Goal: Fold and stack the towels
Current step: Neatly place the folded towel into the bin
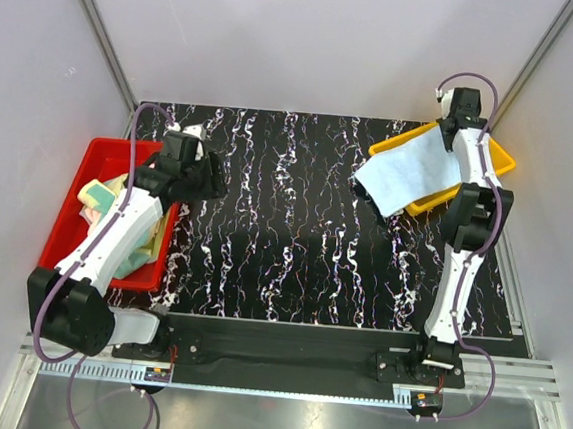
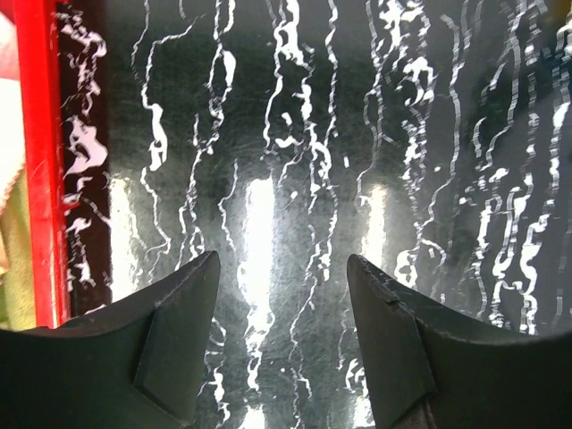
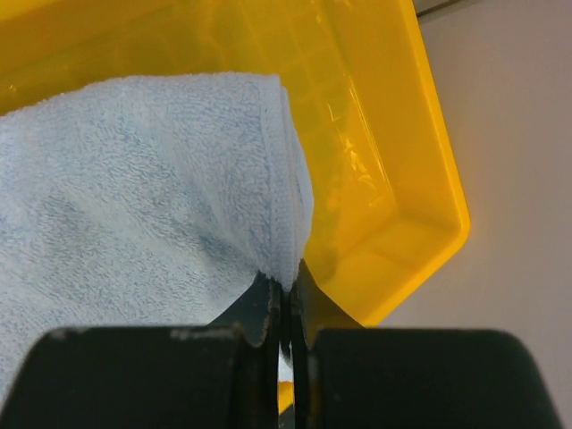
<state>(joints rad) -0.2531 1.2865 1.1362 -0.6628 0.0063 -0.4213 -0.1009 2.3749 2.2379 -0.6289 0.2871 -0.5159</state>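
1. My left gripper (image 2: pixel 282 268) has its jaws wide apart with nothing between them. It is over bare table (image 1: pixel 285 234), just beside the red tray (image 2: pixel 40 134).
2. My right gripper (image 3: pixel 288 284) is pinched together on a corner of the light blue towel (image 3: pixel 134 197), above the yellow tray (image 3: pixel 420 179).
3. The table is black with white marbling, and pale walls (image 1: pixel 312 36) enclose it on three sides.
4. The light blue towel spreads from my right fingers across the yellow tray's rim toward the table. The other towels (image 1: pixel 102 198) lie heaped in the red tray, beside my left gripper.
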